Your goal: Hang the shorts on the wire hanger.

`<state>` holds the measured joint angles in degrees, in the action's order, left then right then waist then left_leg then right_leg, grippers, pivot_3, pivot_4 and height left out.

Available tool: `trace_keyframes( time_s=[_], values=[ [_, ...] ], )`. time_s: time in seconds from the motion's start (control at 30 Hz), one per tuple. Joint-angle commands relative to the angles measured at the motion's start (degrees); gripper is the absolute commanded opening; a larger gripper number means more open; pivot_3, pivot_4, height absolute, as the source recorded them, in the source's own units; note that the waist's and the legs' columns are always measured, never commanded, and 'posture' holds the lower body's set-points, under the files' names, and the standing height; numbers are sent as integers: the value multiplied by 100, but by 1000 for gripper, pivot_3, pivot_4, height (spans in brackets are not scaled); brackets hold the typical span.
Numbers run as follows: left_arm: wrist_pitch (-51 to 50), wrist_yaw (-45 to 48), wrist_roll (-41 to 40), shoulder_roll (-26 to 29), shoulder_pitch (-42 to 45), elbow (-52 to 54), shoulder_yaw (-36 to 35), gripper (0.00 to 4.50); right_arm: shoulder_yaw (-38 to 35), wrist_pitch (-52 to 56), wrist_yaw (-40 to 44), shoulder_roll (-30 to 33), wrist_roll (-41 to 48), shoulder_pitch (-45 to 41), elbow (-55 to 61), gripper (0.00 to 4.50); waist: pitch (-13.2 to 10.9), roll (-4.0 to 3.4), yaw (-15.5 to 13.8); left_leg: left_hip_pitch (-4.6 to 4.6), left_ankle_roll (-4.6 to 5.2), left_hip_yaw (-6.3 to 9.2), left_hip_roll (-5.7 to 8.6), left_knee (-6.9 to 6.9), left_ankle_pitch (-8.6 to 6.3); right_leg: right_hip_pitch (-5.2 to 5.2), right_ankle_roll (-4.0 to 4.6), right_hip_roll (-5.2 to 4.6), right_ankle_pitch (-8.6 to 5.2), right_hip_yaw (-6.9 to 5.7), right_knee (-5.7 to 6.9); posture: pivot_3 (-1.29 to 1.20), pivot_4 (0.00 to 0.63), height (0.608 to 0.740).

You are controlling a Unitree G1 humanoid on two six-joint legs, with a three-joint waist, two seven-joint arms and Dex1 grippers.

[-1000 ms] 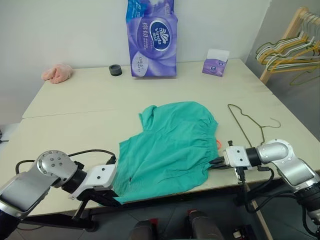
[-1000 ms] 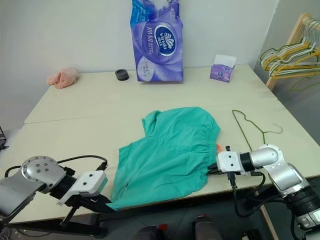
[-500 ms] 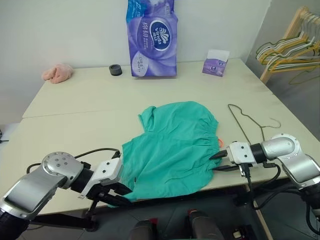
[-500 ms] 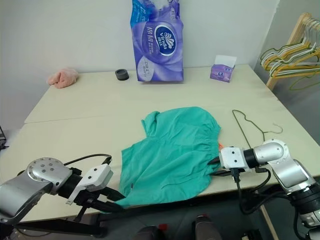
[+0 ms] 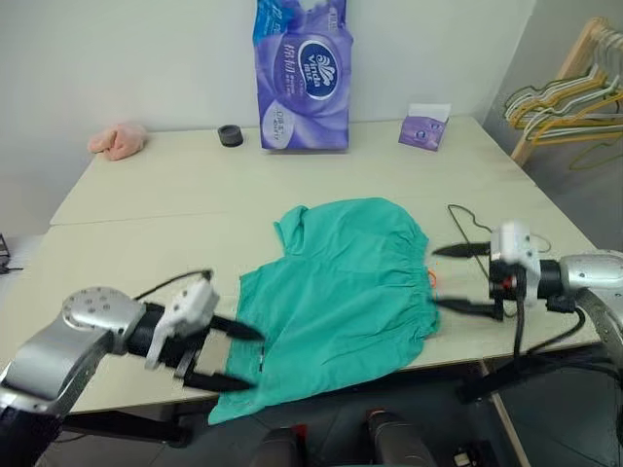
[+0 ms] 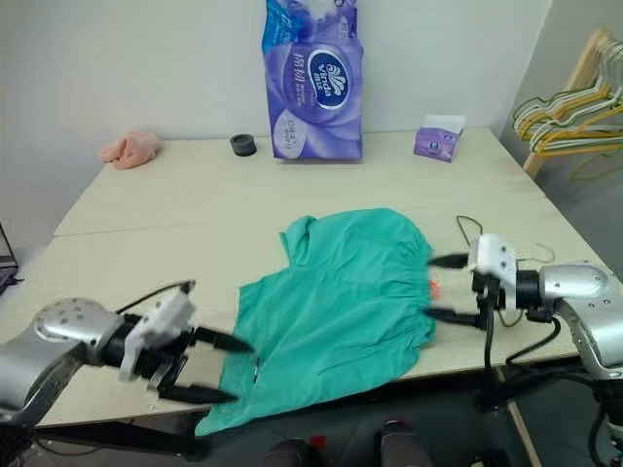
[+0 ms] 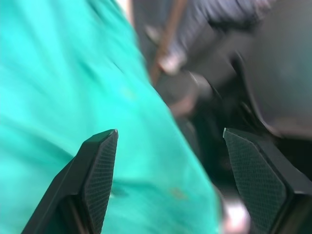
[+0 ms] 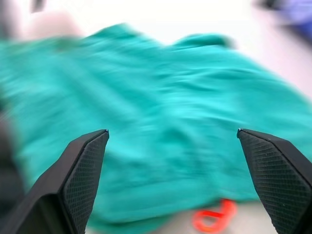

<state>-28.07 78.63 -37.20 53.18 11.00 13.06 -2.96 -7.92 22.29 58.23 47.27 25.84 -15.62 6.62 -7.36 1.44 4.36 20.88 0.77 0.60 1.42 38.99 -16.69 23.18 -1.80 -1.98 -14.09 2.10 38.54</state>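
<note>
shorts [image 5: 341,282] flat on table [image 5: 146,195] | left gripper [image 5: 234,357] + right gripper [image 5: 450,277] jaws wide, empty | purple pack [image 5: 305,78] reads "Vinda"

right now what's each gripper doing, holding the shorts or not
Left gripper: open, holding nothing, at the shorts' near corner.
Right gripper: open, holding nothing, beside the shorts' waistband.
</note>
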Motion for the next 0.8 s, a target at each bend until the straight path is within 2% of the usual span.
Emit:
trace_keyframes(
  time_s=[0.03,0.17,0.27,0.53,0.7,0.8],
  values=[
    [-627,-705,-522,-287,778,112,-276,3664,-593,288,-1342,-241,-360,41,-314,4494,-1,2,18,2,0,-2,0,0,0,2,5,0,5,3,0,-178,99,740],
    [-824,-965,-301,-442,1475,314,107,3664,-780,814,-2756,-515,-936,22,-619,4494,-1,0,83,1,-4,-9,0,-4,-2,6,4,0,7,14,4,-189,102,740],
    [-798,-892,-33,-507,1884,379,551,3664,-715,1114,-3295,-637,-1223,-89,-965,4494,-1,-4,150,-1,-4,-15,-1,-10,-2,8,5,7,6,22,4,-204,105,740],
    [-629,-566,239,-790,2547,133,1082,3664,-283,1298,-3472,-781,-1609,-815,-2440,4494,-5,-5,375,-1,-3,-23,-12,-12,-3,8,4,56,5,33,-4,-211,114,740],
    [-516,-487,378,-972,2681,73,1180,3664,-18,1599,-3184,-831,-1678,-1412,-3566,4494,-6,-6,455,-1,5,-26,-16,-15,-8,8,4,60,5,38,-12,-215,118,740],
    [-453,-454,459,-1023,2684,73,1197,3699,147,1647,-3039,-794,-1793,-1718,-4190,3864,-5,-6,519,-1,8,-24,-18,-15,-10,0,3,60,7,36,-27,-215,117,740]
  ],
)
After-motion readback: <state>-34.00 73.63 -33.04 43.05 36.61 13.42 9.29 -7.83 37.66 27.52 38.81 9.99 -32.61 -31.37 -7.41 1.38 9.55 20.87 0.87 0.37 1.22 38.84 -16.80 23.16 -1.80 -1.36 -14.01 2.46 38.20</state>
